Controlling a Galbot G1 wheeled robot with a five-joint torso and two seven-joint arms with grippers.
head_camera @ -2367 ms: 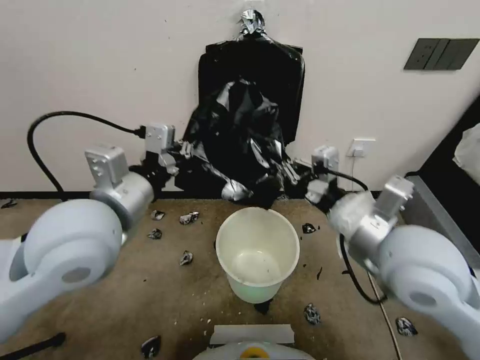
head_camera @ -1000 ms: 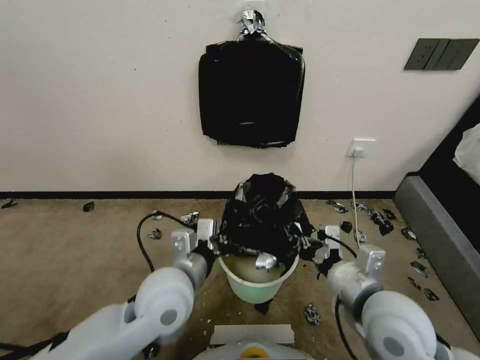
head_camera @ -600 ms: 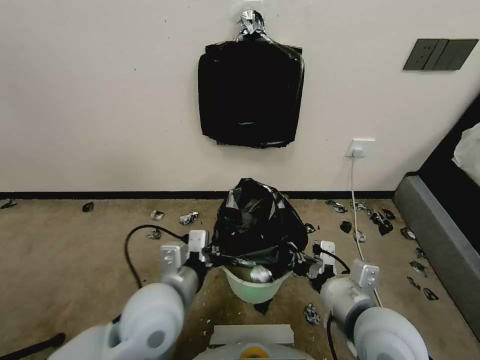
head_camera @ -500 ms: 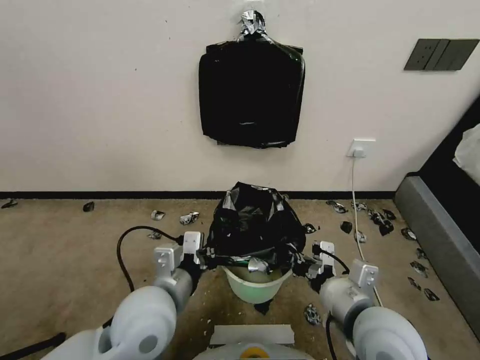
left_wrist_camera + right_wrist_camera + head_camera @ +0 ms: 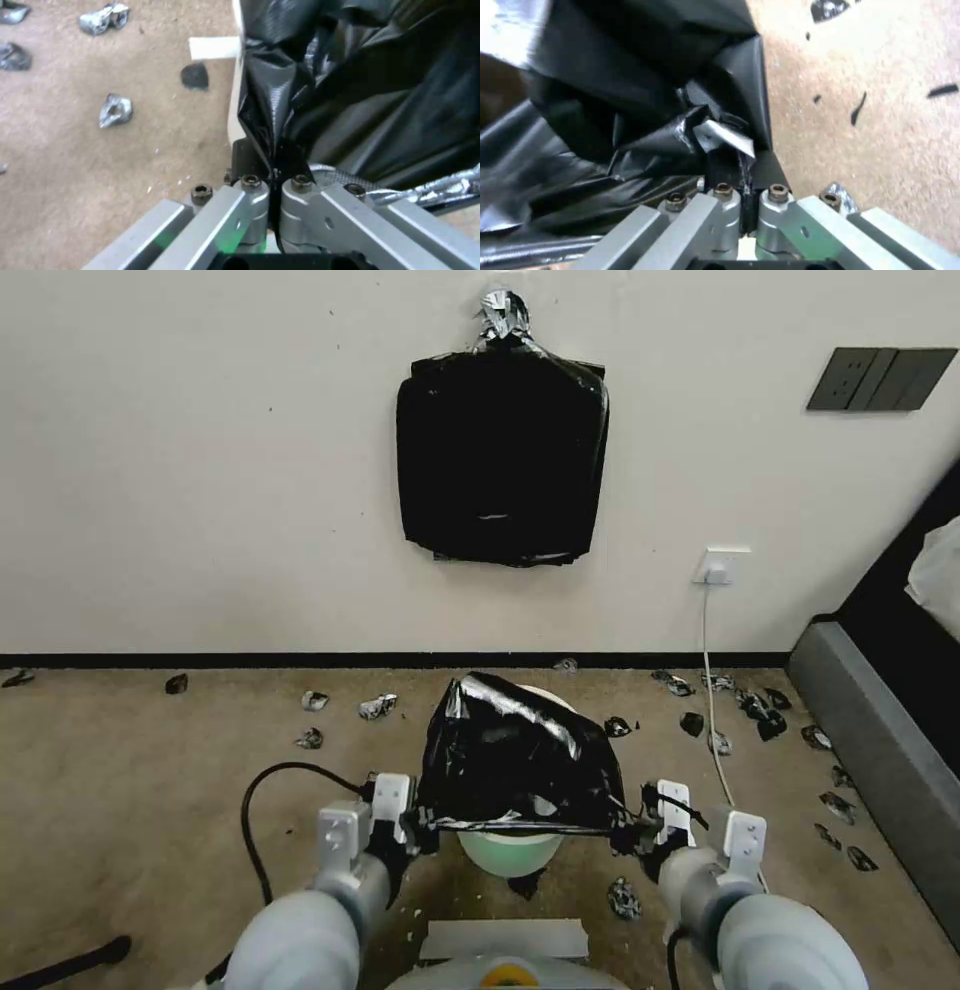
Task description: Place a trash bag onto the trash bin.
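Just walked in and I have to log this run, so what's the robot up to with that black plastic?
The robot is lining the trash bin on the carpet with the trash bag. The left gripper and the right gripper each pinch one side of the bag's edge, shut on the film, stretching it taut between them across the near side of the bin. The bag drapes over the bin's top, with a bit of rim showing at the back. A bundle of black bags hangs on the wall behind.
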